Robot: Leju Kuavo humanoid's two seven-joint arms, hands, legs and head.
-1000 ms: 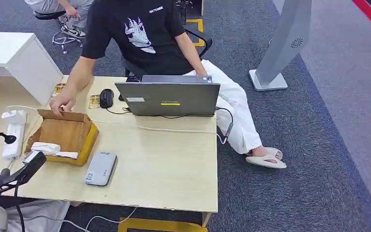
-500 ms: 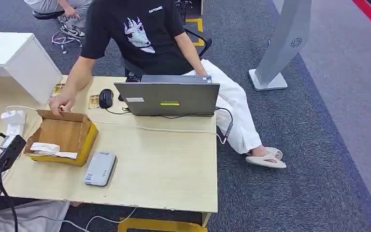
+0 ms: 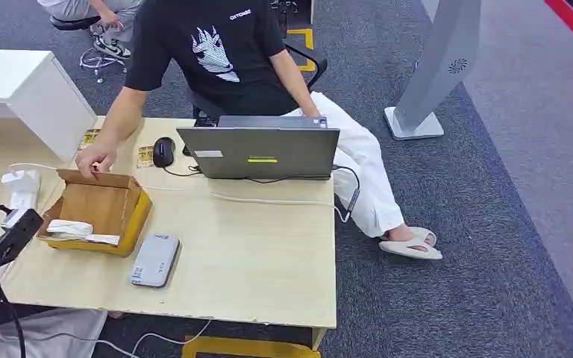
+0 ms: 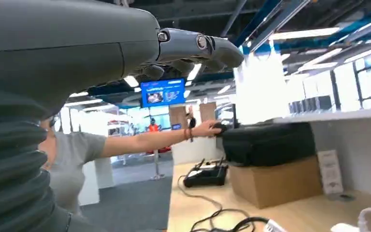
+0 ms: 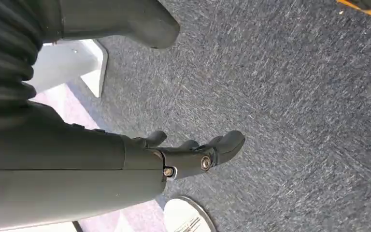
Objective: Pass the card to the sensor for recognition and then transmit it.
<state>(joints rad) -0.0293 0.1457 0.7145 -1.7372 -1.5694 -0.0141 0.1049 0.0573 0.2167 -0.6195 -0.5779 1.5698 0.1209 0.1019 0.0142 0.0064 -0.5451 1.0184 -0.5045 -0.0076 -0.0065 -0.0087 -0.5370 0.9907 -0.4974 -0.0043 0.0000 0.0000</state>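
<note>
The grey card sensor (image 3: 154,259) lies flat near the table's front edge, just right of an open cardboard box (image 3: 128,211) holding white slips. My left hand (image 3: 16,226) hovers over the table's left edge, apart from the box and well left of the sensor. A small pale patch rides on top of it; I cannot tell whether that is a card. In the left wrist view its fingers (image 4: 193,46) reach forward with nothing visible in them. My right hand (image 5: 193,154) hangs over the carpet, fingers loosely apart, holding nothing.
A seated person rests a hand (image 3: 95,159) on the box's far rim. A laptop (image 3: 261,151), a mouse (image 3: 164,151) and a cable sit at the back of the table (image 3: 254,253). A white power strip (image 3: 21,195) lies by my left hand.
My left hand drew back from the box's near corner to the table's left edge, then held still. The person's hand, box and sensor have not moved.
</note>
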